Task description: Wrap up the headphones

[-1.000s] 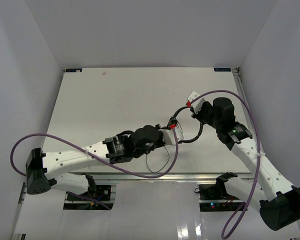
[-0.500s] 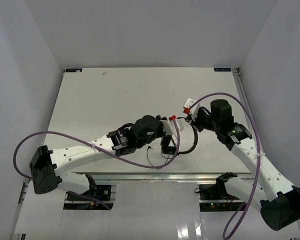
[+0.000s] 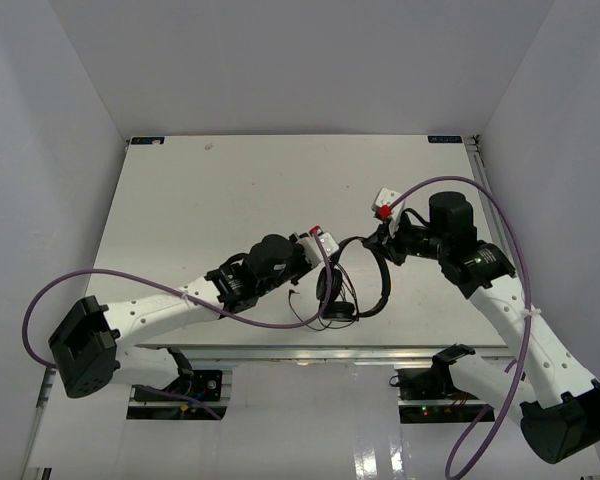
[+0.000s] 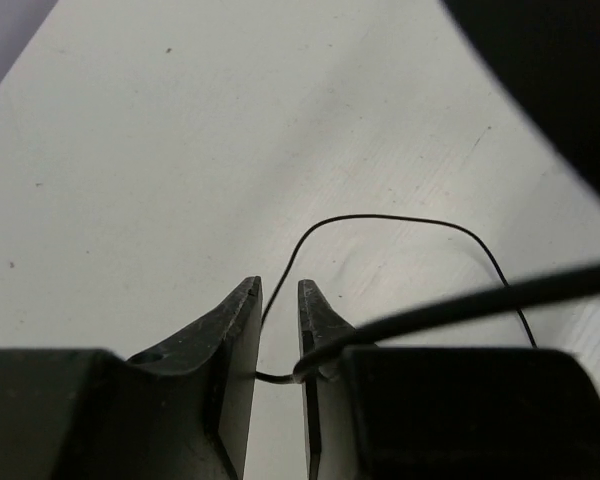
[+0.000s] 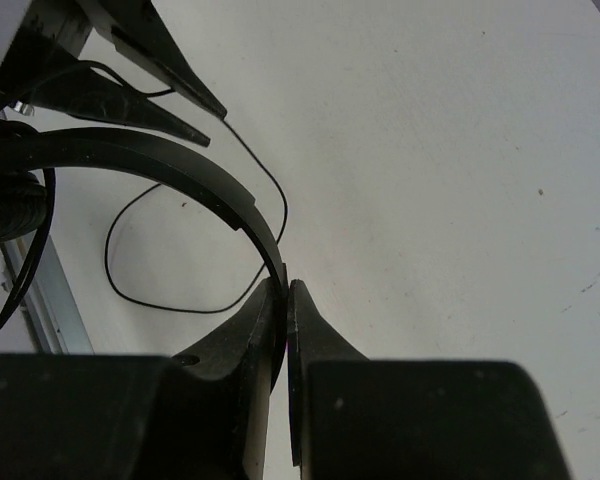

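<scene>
The black headphones (image 3: 384, 277) hang over the table's front middle, with the ear cups (image 3: 332, 291) low and to the left. My right gripper (image 3: 388, 233) is shut on the headband (image 5: 170, 160), which arcs away up and left from the jaws (image 5: 285, 288). My left gripper (image 3: 324, 244) sits just left of the headband. Its jaws (image 4: 279, 290) stand a little apart. The thin black cord (image 4: 400, 217) crosses the gap between them and loops out over the table. More cord (image 3: 305, 318) curls below the ear cups.
The white table (image 3: 200, 200) has grey walls on three sides. Its front edge, with a metal rail (image 3: 380, 352), lies just below the headphones. Thick purple cables (image 3: 130, 283) loop from both arms, one crossing beside the ear cups.
The left jaws have parted from shut and let the cord go slack. The left gripper has drawn back to the left, and the ear cups now hang lower. The right gripper keeps its hold.
</scene>
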